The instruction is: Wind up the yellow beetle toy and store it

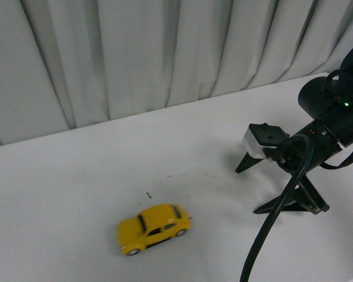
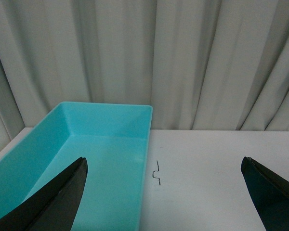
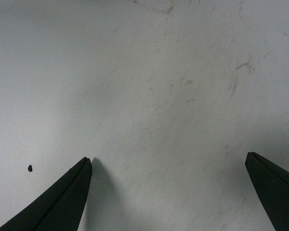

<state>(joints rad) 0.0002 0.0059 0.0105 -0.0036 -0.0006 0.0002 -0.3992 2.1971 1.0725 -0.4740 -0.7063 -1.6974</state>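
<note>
The yellow beetle toy (image 1: 155, 228) stands on its wheels on the white table (image 1: 76, 176), near the front, left of centre. My right gripper (image 1: 247, 191) is open and empty, its black fingers pointing down at the table well to the right of the toy. In the right wrist view the right gripper (image 3: 168, 159) spans only bare, scuffed table. My left gripper (image 2: 164, 161) is open and empty in the left wrist view, and is out of the front view. The toy shows in neither wrist view.
A turquoise bin (image 2: 106, 115), empty, stands by the curtain ahead of the left gripper, with a small bent black wire (image 2: 157, 172) on the table beside it. A grey curtain (image 1: 165, 53) hangs along the table's far edge. A black speck (image 3: 30, 168) lies on the table.
</note>
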